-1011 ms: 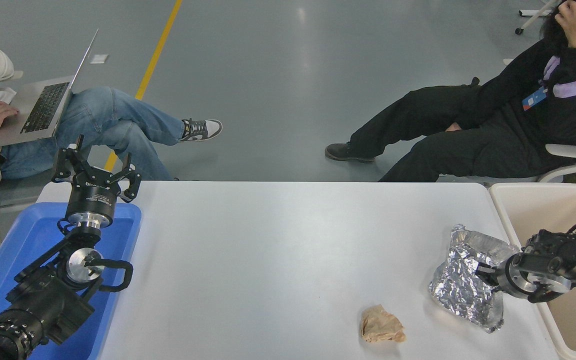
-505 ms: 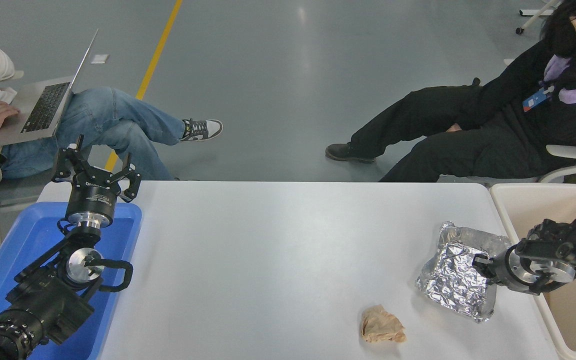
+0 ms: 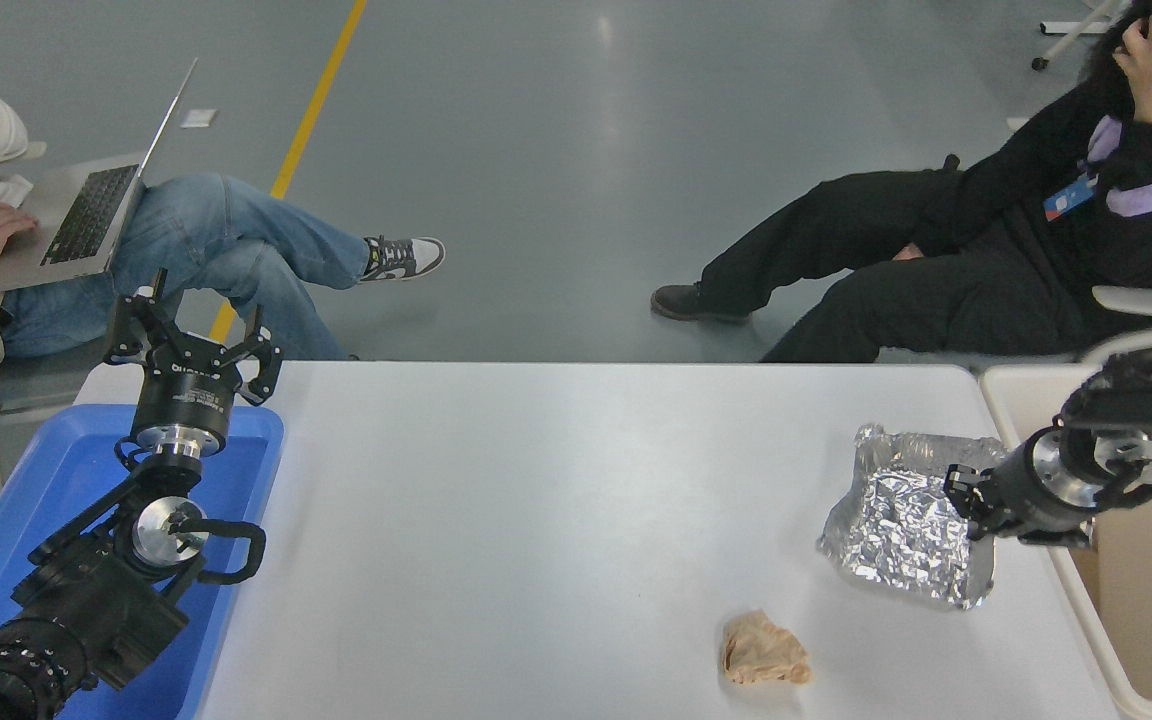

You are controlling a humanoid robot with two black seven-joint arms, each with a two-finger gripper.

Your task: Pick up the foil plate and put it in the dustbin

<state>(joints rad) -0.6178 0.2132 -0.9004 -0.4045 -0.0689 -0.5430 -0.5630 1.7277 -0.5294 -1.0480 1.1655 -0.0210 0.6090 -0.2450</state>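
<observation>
The crinkled silver foil plate point(image 3: 901, 530) is held up over the white table's point(image 3: 556, 500) right edge, beside the cream plastic dustbin point(image 3: 1021, 392). The right gripper point(image 3: 966, 500) reaches leftward, fingers clenched on its rim.

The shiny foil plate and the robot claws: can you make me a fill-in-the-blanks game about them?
1. The right claw is at the ____ edge of the foil plate.
2. The left claw is parked above the ____ tray.
3. The tan paper wad lies on the white ____.
4. The cream dustbin stands to the plate's ____.

Answers: right; blue; table; right
</observation>
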